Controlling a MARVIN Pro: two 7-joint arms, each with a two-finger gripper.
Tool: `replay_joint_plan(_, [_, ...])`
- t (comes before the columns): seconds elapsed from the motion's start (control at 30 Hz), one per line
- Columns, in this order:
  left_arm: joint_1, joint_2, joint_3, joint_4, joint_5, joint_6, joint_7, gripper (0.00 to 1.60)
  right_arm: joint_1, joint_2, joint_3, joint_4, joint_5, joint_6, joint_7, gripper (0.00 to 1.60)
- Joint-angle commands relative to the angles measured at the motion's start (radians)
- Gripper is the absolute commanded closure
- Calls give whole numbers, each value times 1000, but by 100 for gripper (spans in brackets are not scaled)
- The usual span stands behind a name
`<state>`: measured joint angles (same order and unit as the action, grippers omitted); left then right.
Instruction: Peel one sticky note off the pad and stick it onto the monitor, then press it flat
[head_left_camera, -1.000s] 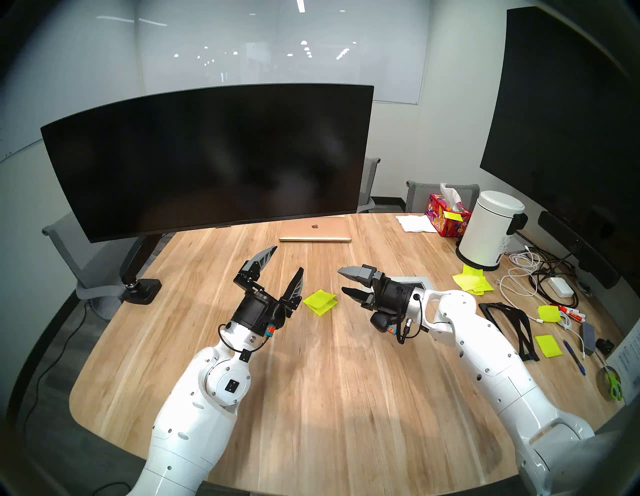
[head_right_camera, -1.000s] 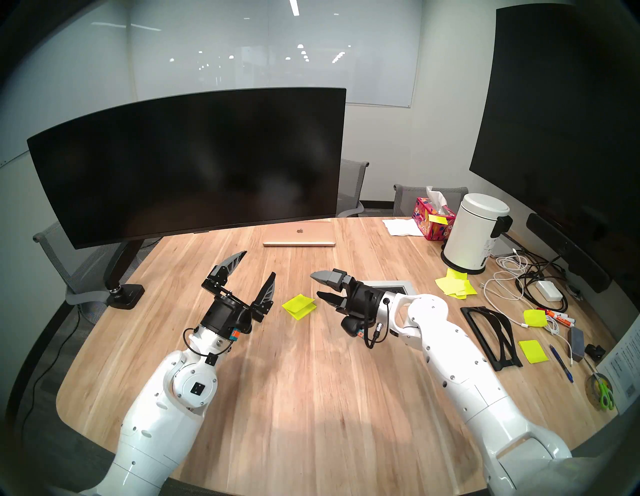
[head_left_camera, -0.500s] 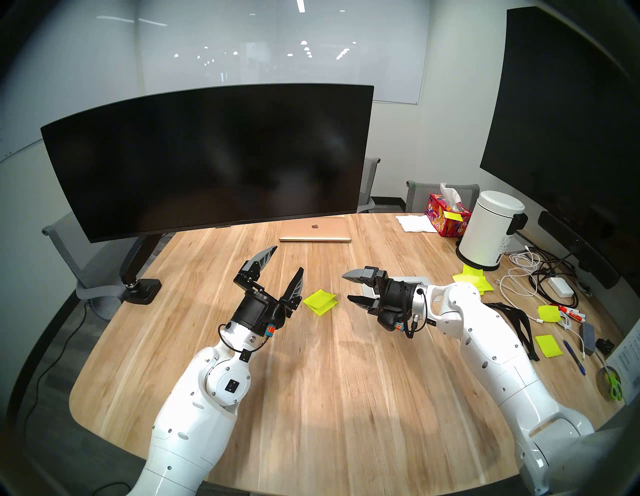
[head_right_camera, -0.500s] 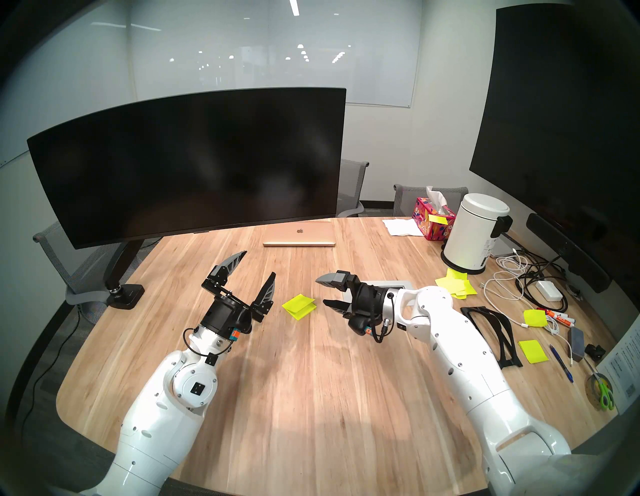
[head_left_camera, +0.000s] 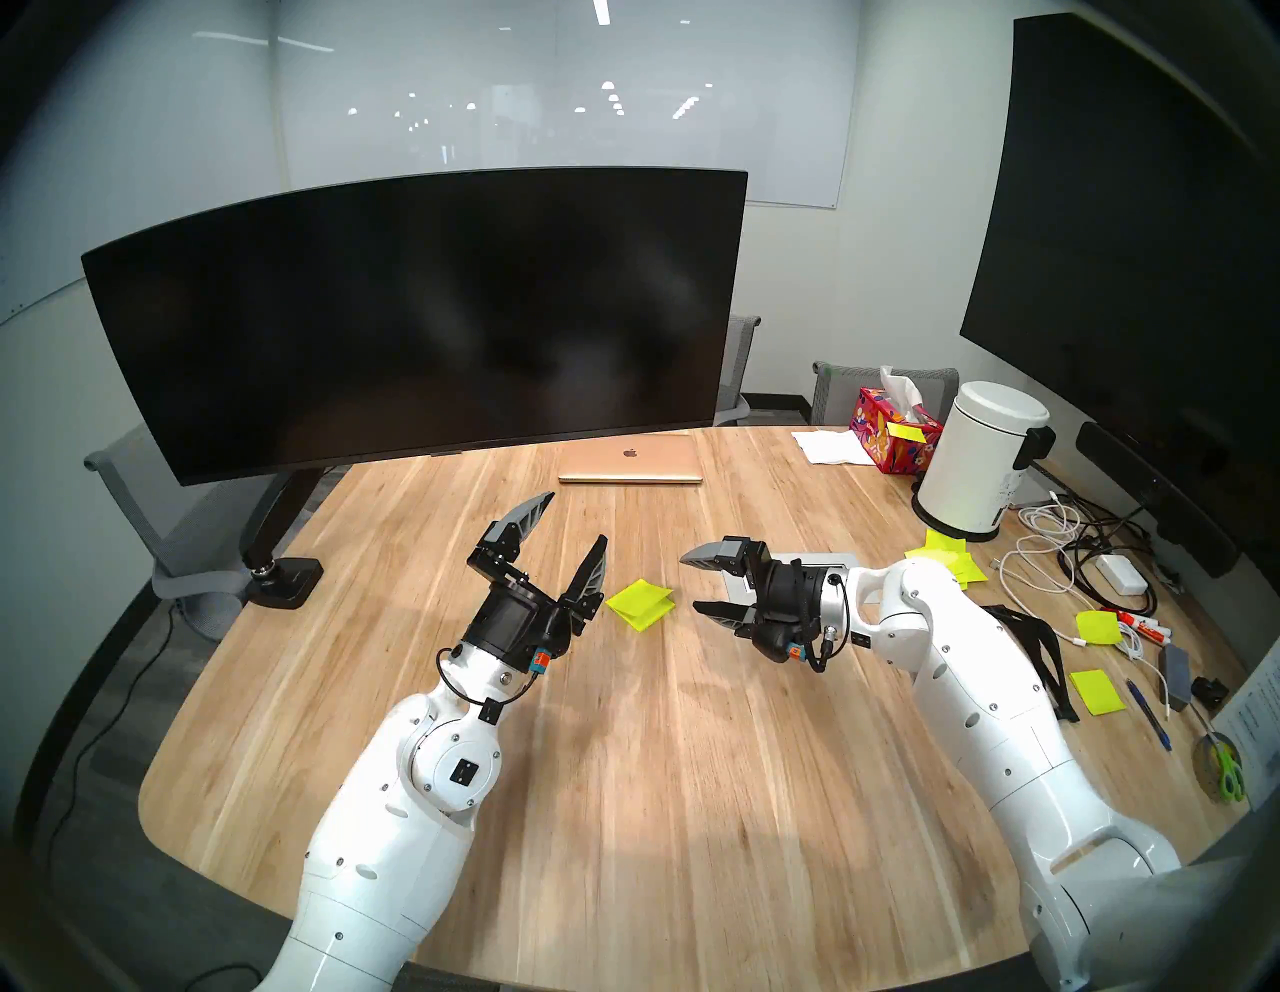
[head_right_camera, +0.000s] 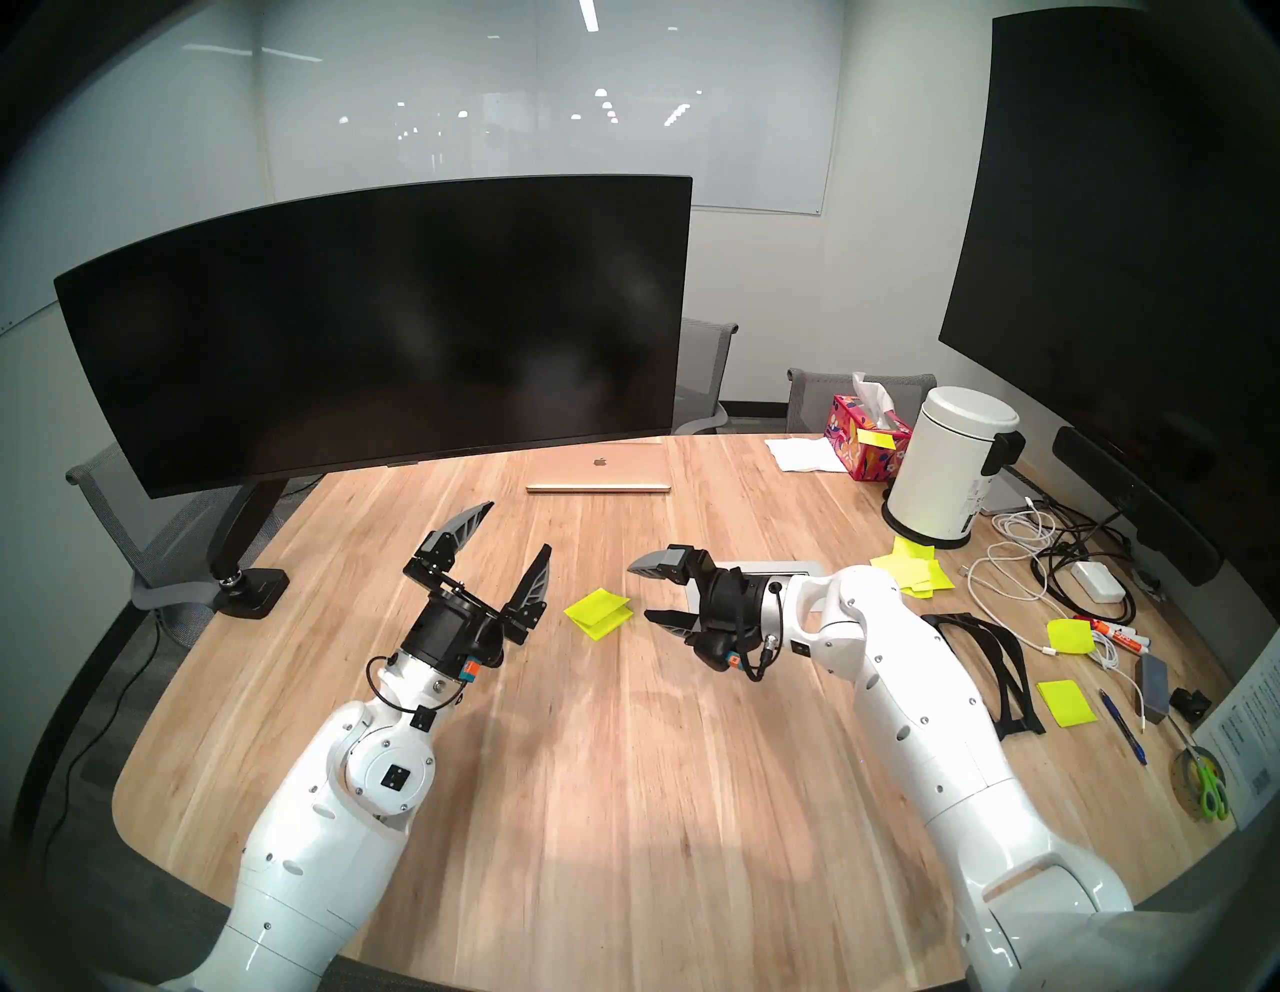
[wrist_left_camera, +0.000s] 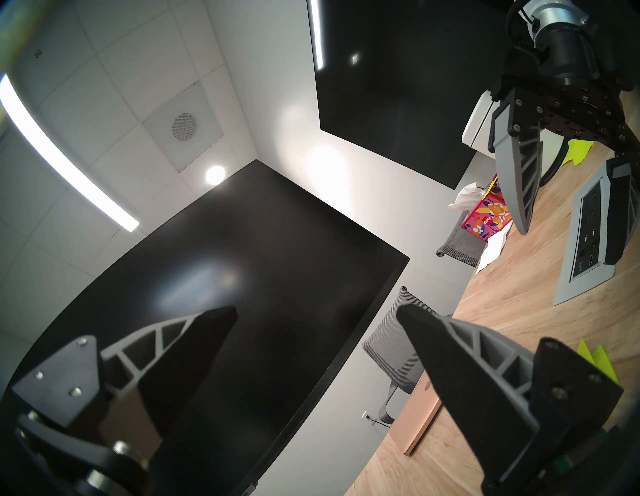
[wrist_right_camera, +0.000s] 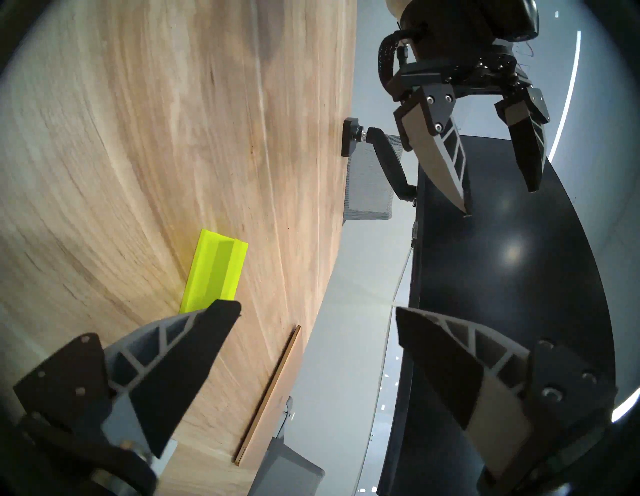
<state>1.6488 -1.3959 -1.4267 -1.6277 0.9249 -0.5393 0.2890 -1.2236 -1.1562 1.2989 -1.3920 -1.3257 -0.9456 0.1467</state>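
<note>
The pad (head_left_camera: 641, 604) is a small neon yellow-green stack on the wooden table between my grippers, its top sheets slightly fanned. It also shows in the right head view (head_right_camera: 598, 613) and the right wrist view (wrist_right_camera: 216, 273). No single sticky note is held. My left gripper (head_left_camera: 576, 517) is open and empty, raised just left of the pad, pointing at the monitor (head_left_camera: 415, 312). My right gripper (head_left_camera: 690, 583) is open and empty, level, just right of the pad and pointing at it. The wide curved monitor's black screen is blank.
A closed gold laptop (head_left_camera: 630, 461) lies below the monitor's right end. A table power box (head_left_camera: 821, 558) sits under my right wrist. A tissue box (head_left_camera: 893, 429), white bin (head_left_camera: 980, 461), heap of yellow notes (head_left_camera: 945, 561), cables (head_left_camera: 1067, 554) and loose notes (head_left_camera: 1096, 691) crowd the right side.
My right gripper has opened wider and dropped a little toward the table beside the pad, and its forearm has swung. My left arm and the pad have not moved.
</note>
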Motion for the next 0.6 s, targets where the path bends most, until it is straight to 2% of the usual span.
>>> replay_joint_plan(0.0, [0,-2,2,-15,1,-2,2,0,42,-42,-8,22,-10,29,2,0])
replay_joint_plan(0.57, [0,-2,2,-15,1,-2,2,0,71,-62,-30,69,-65,39,-36,0])
